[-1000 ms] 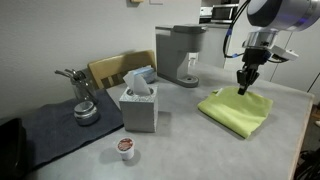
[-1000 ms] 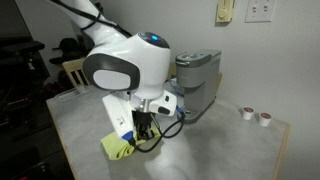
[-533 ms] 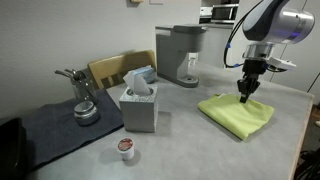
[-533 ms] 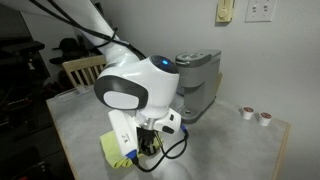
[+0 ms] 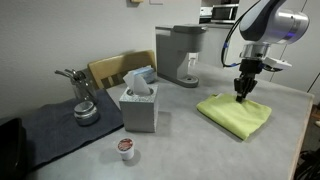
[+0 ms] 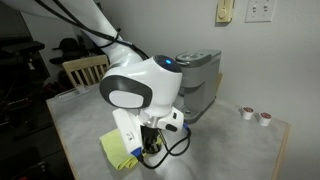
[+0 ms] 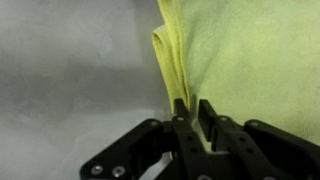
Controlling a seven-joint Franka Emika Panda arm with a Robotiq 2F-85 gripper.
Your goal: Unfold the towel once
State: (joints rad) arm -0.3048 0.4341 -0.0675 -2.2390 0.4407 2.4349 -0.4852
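Gripper (image 7: 193, 112) has come down onto the towel (image 7: 250, 50), with the pinch not yet made.
Its jaws stand part open, not yet clamped on a thin layer of cloth, so the pinch, lift and flip should come next. Beyond the jaws the doubled edge runs away; the lime cloth lies folded, soft and slightly rumpled on the grey table (image 5: 180, 150).

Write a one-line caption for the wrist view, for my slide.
Wrist view: the gripper stands part open at the folded edge of the yellow-green towel on the grey table.
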